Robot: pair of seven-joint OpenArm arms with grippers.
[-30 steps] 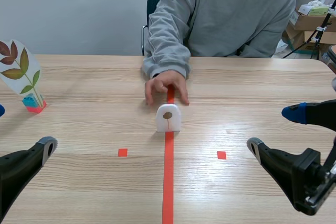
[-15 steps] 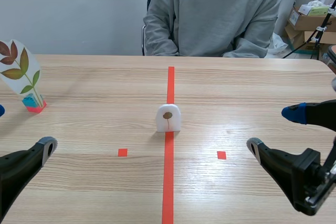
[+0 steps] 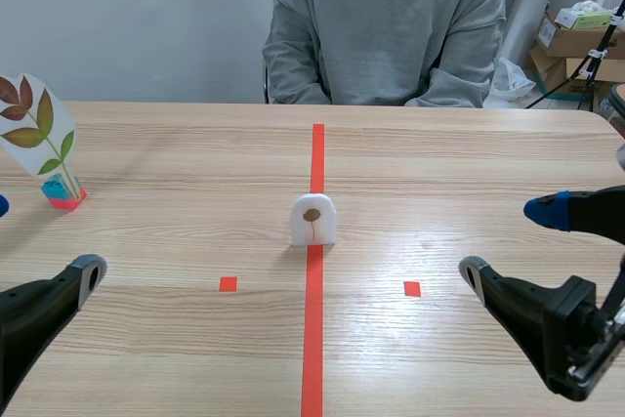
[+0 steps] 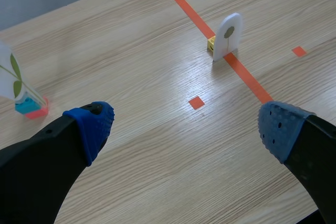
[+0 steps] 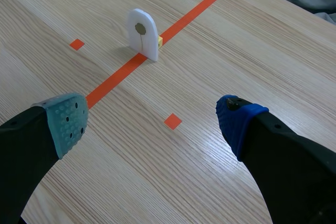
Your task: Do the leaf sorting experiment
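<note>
Left arm (image 3: 29, 314): enters low from my left side. Left gripper (image 4: 187, 127): my two fingers stand wide apart, both tips pointing forward and down. Right arm (image 3: 547, 329): enters low from my right side. Right gripper (image 5: 152, 120): my fingers are spread just as wide, grey-green pad (image 5: 65, 121) on one, blue pad (image 5: 239, 119) on the other.

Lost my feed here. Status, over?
Left gripper open, right gripper open, both empty. Small white leaf card upright on the orange-red tape line, untouched. Nothing between it and either gripper.
</note>
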